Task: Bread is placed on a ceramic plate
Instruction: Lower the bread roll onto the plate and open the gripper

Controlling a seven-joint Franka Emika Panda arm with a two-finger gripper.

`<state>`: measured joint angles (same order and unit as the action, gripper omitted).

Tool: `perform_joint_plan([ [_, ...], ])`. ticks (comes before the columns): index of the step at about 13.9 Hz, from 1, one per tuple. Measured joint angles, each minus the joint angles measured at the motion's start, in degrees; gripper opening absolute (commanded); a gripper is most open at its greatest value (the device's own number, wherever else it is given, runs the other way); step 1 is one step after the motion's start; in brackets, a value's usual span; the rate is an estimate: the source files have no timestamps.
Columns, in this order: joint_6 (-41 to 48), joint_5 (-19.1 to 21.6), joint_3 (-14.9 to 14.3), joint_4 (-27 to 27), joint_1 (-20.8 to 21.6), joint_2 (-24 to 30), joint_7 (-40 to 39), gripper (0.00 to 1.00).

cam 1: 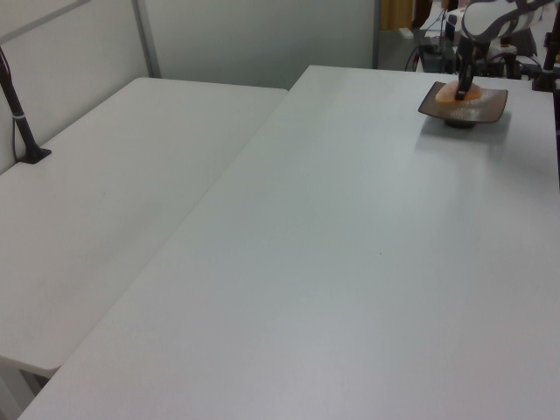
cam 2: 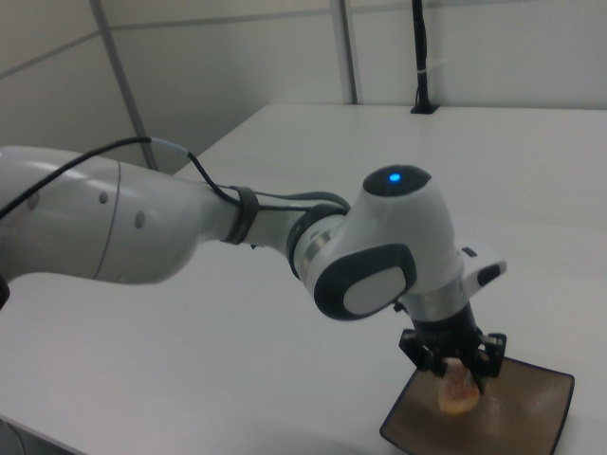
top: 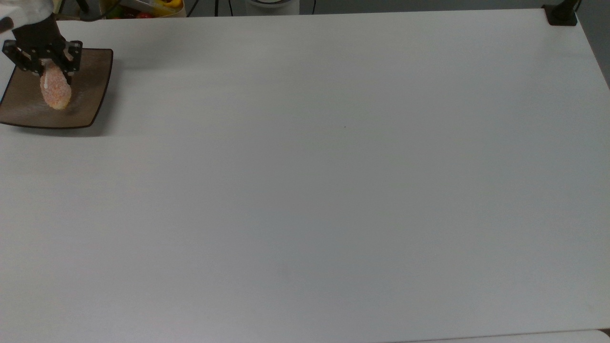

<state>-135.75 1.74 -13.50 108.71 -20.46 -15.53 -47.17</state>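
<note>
Spanning the room: a wide white bench [top: 333, 190], matte and bare over most of its top; in the left view a second white table [cam 1: 114, 192] stands against its left side.
Room: pale partition walls with grey posts behind the benches in the left view and the right view.
Bench edge: a black clamp base [top: 561, 14] sits at the far corner on the top view's right; a thin black post [cam 1: 19, 114] stands on the second table in the left view.
Clutter beyond the bench: a container of yellow and red items [top: 147, 6] lies past the far edge, near the top view's left.
Plate: the ceramic plate [top: 93, 90], square, glossy brown with a dark rim, rests at the far corner on the top view's left; in the left view it is far off at the upper right [cam 1: 490, 109].
Arm: the white robot arm [cam 2: 190, 227] reaches across the right view from its left, its wrist turned down over the plate [cam 2: 531, 417].
Hand: the black hand [top: 44, 64] points down over the plate, its two fingers closed on the sides of the bread [top: 55, 90], about its middle.
Bread: orange-tan and speckled, held about level in the fingers, over the plate; whether it touches the plate cannot be told.
</note>
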Motion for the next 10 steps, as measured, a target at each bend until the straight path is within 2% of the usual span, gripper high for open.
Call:
perform_joint_plan([
  [6,-0.77,-0.02,-0.15,1.32,-1.04,-1.34,-0.43,0.49],
  [9,-0.77,-0.02,-0.15,1.73,-1.03,-1.96,-0.57,0.69],
  [10,-0.77,-0.02,-0.15,1.73,-1.03,-2.14,-0.58,0.70],
])
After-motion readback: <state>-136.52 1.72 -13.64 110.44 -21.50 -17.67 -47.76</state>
